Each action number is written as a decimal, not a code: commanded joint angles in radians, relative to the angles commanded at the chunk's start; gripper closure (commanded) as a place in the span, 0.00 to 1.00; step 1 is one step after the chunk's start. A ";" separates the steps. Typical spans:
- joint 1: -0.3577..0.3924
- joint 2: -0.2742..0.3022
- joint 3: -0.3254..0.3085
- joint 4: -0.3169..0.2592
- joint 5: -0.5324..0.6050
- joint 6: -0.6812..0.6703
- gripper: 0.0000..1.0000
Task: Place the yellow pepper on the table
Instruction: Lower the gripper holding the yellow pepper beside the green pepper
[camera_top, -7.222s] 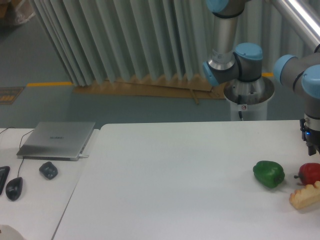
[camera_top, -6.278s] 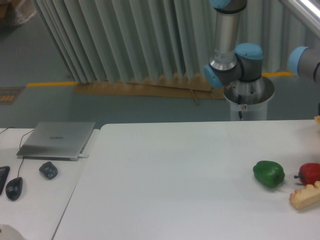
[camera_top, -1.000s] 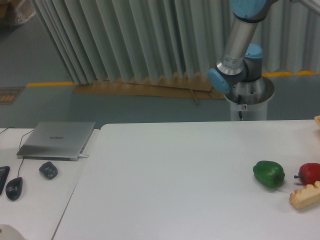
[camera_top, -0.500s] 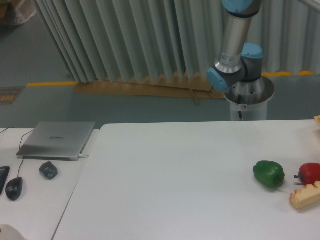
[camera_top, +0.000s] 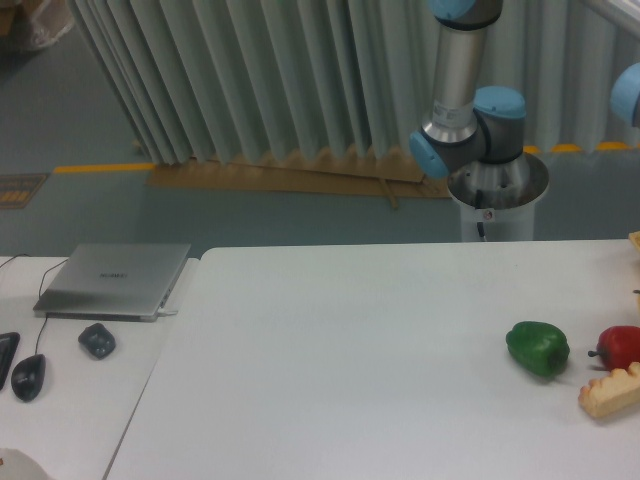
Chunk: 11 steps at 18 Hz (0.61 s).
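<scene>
Behind table (camera_top: 350, 340), arm (camera_top: 462, 90) stands upright w/ elbow raised; gripper out of frame.

arm (camera_top: 457, 90): upper link back upright after tilting | blue joint (camera_top: 628, 92): re-entered at right edge

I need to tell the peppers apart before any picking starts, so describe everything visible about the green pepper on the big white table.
The glossy green bell pepper is lobed and looks smooth like plastic; no stem can be made out. It rests on the large white table near its right side, casting a soft shadow. The red pepper lies to its right, apart from it, and the tan ridged block lies just beyond its lower right. Nothing else touches it.
</scene>
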 joint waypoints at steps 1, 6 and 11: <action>-0.015 0.000 0.000 0.002 0.000 -0.029 0.40; -0.098 -0.006 0.005 0.063 0.000 -0.200 0.42; -0.150 -0.035 0.006 0.121 0.006 -0.296 0.42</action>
